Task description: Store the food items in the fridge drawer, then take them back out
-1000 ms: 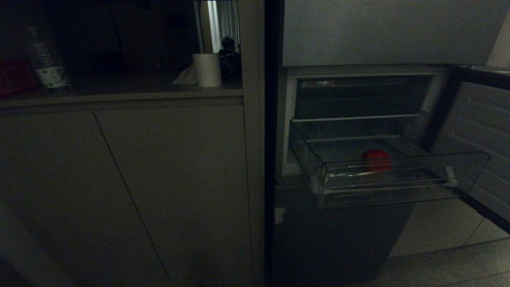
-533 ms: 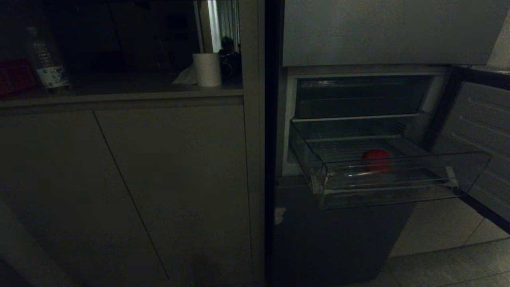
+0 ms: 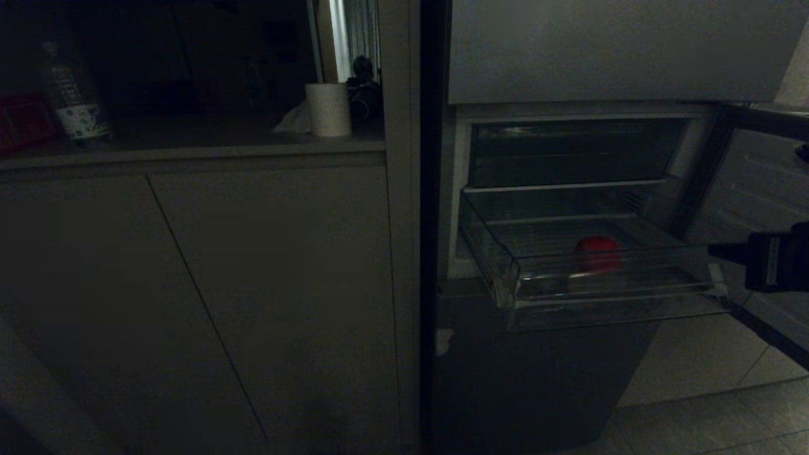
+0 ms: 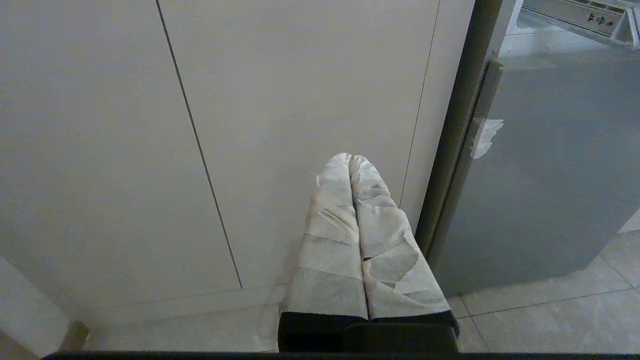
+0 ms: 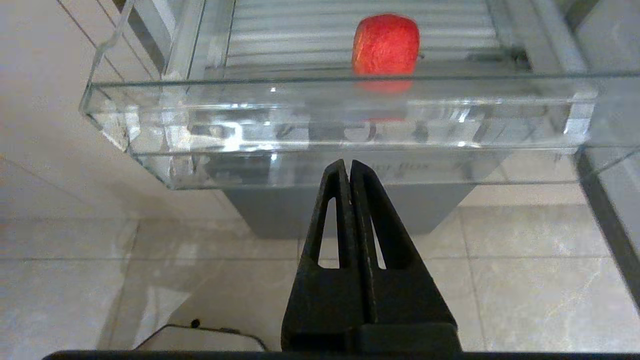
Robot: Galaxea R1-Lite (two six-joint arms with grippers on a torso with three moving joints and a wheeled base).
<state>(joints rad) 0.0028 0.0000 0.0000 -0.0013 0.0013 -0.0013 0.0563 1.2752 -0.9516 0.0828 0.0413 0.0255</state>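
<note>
I see my right gripper (image 5: 349,167) with its fingers pressed together and empty, poised just short of the clear fridge drawer (image 5: 330,130), which stands pulled out. One red food item (image 5: 385,44) lies inside, beyond the front lip, straight ahead of the tips. My left gripper (image 4: 351,159), also pressed together, faces the pale cabinet (image 4: 200,100).

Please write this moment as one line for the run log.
drawer: pulled out | red food item: inside drawer | right end effector: shut, empty, before drawer front | left end effector: shut, at cabinet doors
</note>
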